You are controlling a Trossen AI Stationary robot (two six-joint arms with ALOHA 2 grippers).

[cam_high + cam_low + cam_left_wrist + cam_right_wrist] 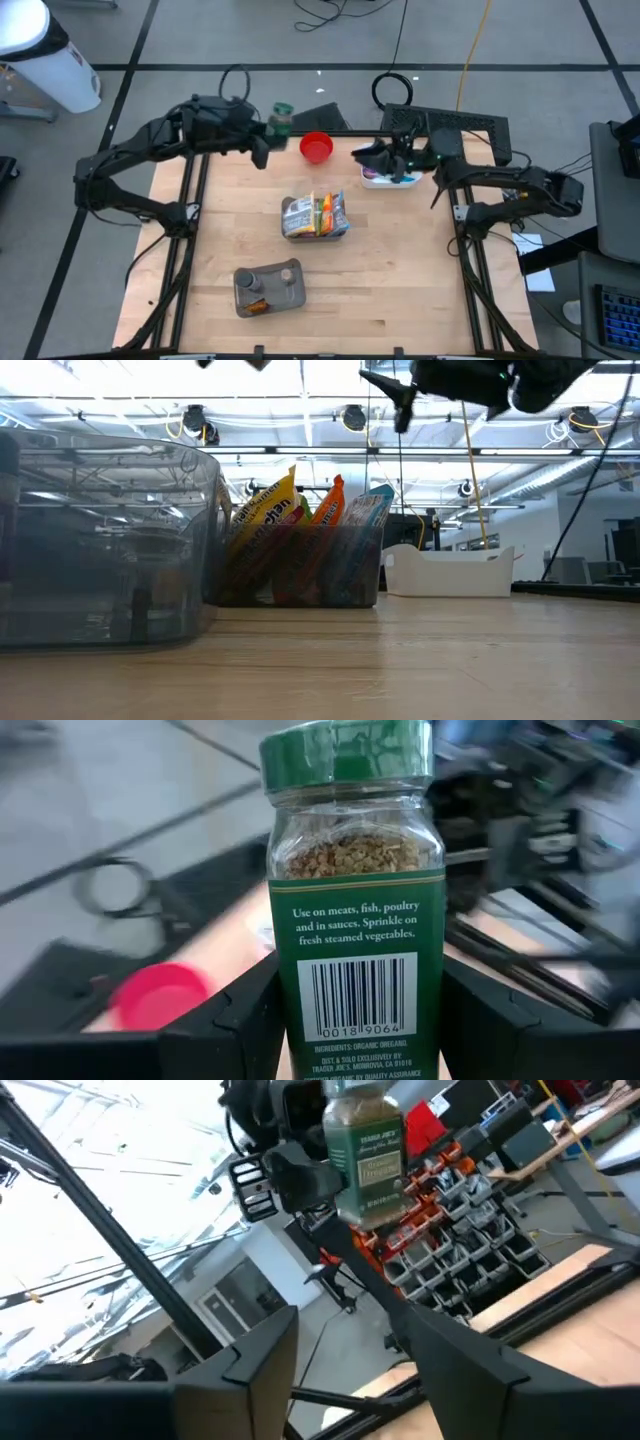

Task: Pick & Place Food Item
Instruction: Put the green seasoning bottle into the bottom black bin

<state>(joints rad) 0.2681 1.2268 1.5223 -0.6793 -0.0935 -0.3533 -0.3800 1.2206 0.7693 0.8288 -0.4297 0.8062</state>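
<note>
A glass spice jar (pixel 352 910) with a green lid and green label is lifted above the table's far left part (pixel 281 118), with my left gripper (pixel 270 132) shut on it. The right wrist view also shows the jar (pixel 365 1150), upright in the air. My right gripper (pixel 372 157) hangs open over a white tray (pixel 386 180) at the far right, nothing between its fingers (pixel 262 1365). A red bowl (pixel 316 148) sits on the table between the two grippers. My left gripper pinches the jar's lower body (pixel 290 990) between its two fingers, one on each side of the label. The fingers (pixel 235 1025) come at it roughly level, from the table's left. The jar stands upright, lid up, lifted clear of the table.
A clear bin (pixel 316 216) with snack packets stands mid-table. A second clear container (pixel 268 288) stands near the front edge. Black frame rails (pixel 185 240) run along the table's left and right sides. Bare wood lies at the right front.
</note>
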